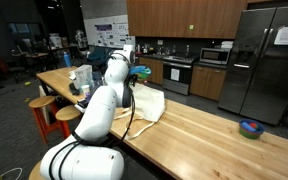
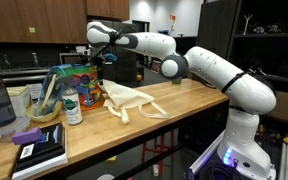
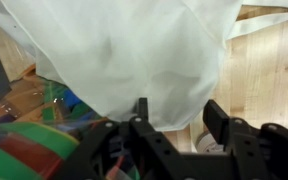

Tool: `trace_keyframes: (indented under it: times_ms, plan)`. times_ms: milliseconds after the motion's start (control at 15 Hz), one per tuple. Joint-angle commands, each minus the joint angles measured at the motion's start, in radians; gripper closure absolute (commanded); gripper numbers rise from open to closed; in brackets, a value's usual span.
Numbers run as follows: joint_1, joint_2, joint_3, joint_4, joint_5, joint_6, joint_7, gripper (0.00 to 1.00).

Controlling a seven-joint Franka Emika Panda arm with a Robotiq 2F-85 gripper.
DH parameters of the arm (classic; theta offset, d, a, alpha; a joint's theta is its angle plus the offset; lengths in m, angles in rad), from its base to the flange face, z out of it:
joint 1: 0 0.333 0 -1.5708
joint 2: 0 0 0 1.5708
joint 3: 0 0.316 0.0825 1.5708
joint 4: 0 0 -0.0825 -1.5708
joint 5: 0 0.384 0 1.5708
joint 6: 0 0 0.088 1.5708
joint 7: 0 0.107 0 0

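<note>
While the white robot arm reached across the long pale wooden bench (image 2: 189,105), the tool (image 3: 179,108) hung over one end of a cream-white fabric tote bag (image 3: 124,50). Its two black fingers (image 3: 141,112) were spread, with a clear gap between them. Nothing looked pinched there, though the hem of the cloth lay right under the gap.

In the wrist view the fabric filled everything from ten o'clock round to two o'clock of the tool. Bare bench wood (image 3: 274,70) showed at three o'clock. A glossy multicoloured carrier bag (image 3: 24,150) crowded in at eight o'clock.

In an exterior view the tote bag (image 2: 129,97) lay flat and rumpled, its handles trailing toward the bench's front edge. It probably slumped that way because soft cloth holds no shape of its own. The multicoloured carrier bag (image 2: 79,75) stood upright just beside it, at nine o'clock of the tool (image 2: 102,64). It appeared to stay up because it was propped among the clutter there.

That clutter included a small white bottle with a green label (image 2: 72,105) and a stack of dark books (image 2: 39,152), bunched at one end of the bench.

In an exterior view the tote bag (image 1: 149,103) sat at six o'clock of the tool (image 1: 134,72). A round blue bowl (image 1: 250,128) rested well apart, at four o'clock.
</note>
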Motion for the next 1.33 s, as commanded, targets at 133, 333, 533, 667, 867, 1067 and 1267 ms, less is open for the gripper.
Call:
trace_keyframes:
  times_ms: [133,333,533,667,867,1067,1267]
  plan:
    - [0.027,-0.064,-0.038,-0.032,-0.037,-0.053,0.080,0.44]
    - [0.037,-0.074,-0.043,-0.033,-0.047,-0.080,0.106,0.49]
    - [0.041,-0.080,-0.042,-0.034,-0.049,-0.098,0.133,0.72]
    - [0.045,-0.079,-0.038,-0.034,-0.045,-0.105,0.152,0.88]
    - [0.052,-0.078,-0.036,-0.034,-0.045,-0.110,0.175,1.00]
    - [0.059,-0.081,-0.040,-0.034,-0.051,-0.121,0.189,0.74]
    - [0.052,-0.038,-0.027,0.008,-0.039,-0.106,0.171,0.83]
